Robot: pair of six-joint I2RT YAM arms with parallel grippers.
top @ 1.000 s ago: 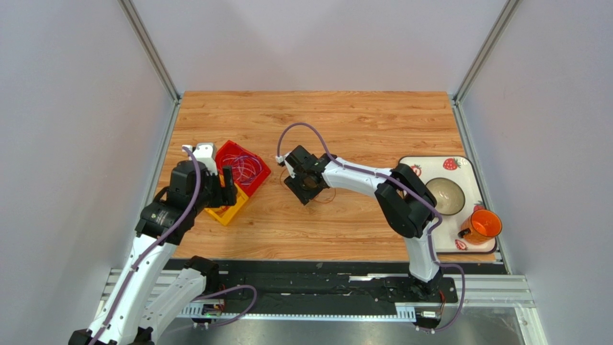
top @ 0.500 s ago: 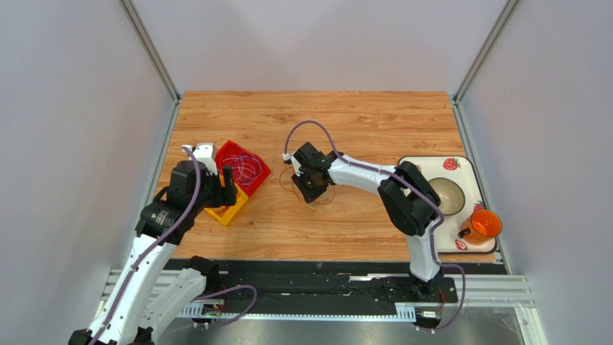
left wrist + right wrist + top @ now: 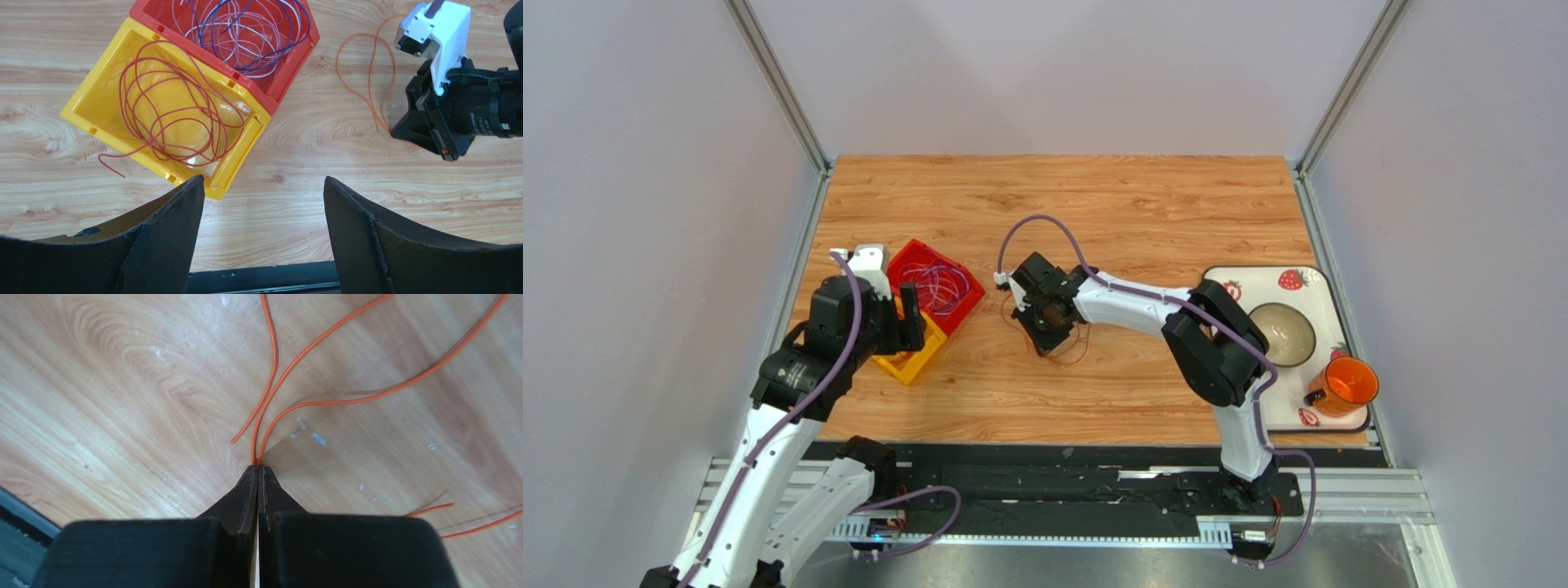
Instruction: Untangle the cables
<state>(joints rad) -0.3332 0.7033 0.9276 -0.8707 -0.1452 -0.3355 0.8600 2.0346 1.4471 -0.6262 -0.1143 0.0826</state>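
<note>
Jaws of the right gripper clamp a loose orange cable against the table, seemingly to drag it apart, while the left gripper hangs open near the yellow bin.

A wooden table carries everything. At its left side stand two open bins touching each other, a yellow bin nearer and a red bin behind it. Near the middle a thin orange cable lies in loose curves on the wood. A white strawberry-print tray rests at the right edge.
</note>
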